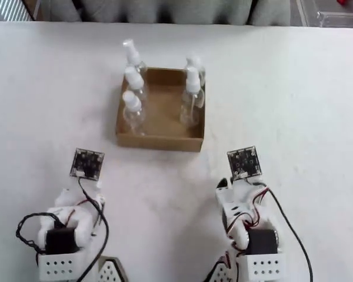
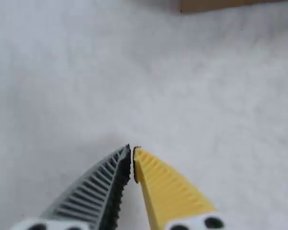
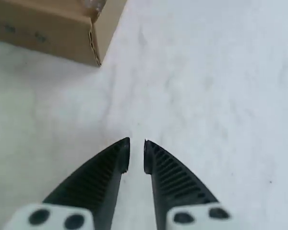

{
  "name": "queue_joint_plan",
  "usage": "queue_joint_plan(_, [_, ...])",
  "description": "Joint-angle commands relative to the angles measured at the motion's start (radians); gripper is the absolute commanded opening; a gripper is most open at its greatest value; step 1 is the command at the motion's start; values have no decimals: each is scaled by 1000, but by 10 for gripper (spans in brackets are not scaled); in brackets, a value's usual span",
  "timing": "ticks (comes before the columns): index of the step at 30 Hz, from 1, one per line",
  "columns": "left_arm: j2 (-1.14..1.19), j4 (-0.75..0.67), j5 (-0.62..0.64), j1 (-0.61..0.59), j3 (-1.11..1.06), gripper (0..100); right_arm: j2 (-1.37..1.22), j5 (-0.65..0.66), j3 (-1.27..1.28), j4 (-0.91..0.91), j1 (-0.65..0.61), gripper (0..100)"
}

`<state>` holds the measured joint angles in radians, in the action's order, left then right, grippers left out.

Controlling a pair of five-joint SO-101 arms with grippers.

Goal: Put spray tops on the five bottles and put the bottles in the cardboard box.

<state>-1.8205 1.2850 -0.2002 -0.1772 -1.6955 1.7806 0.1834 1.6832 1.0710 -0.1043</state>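
Bottles (image 1: 132,108) overlap in cardboard box (image 1: 159,141), bases indistinct.

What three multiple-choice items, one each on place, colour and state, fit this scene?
1. The cardboard box sits on the table: A) near its middle B) at its right edge C) at its near edge.
2. Fingers of the right gripper are: A) yellow B) black C) red.
3. The left gripper is: A) open B) shut on a bottle C) shut, empty.
Answers: A, the high view shows bare table all round it; B, both look black in the right wrist view; C, its tips meet with nothing between.
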Motion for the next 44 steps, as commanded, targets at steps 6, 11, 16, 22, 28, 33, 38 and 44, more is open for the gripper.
queue_joint_plan(6, [-7, 3, -2, -5, 2, 23, 19, 2, 8, 203, 62, 17])
queue_joint_plan(11, [-7, 3, -2, -5, 2, 23, 19, 2, 8, 200, 64, 17])
queue_joint_plan(16, [-7, 3, -2, -5, 2, 23, 19, 2, 8, 200, 64, 17])
queue_joint_plan(22, [-7, 3, -2, -5, 2, 23, 19, 2, 8, 200, 64, 17])
queue_joint_plan(28, [-7, 3, -2, -5, 2, 23, 19, 2, 8, 200, 64, 17])
queue_joint_plan(33, [-7, 3, -2, -5, 2, 23, 19, 2, 8, 200, 64, 17])
queue_joint_plan(38, [-7, 3, -2, -5, 2, 23, 19, 2, 8, 200, 64, 17])
queue_joint_plan(44, [-7, 3, -2, -5, 2, 23, 19, 2, 8, 200, 64, 17])
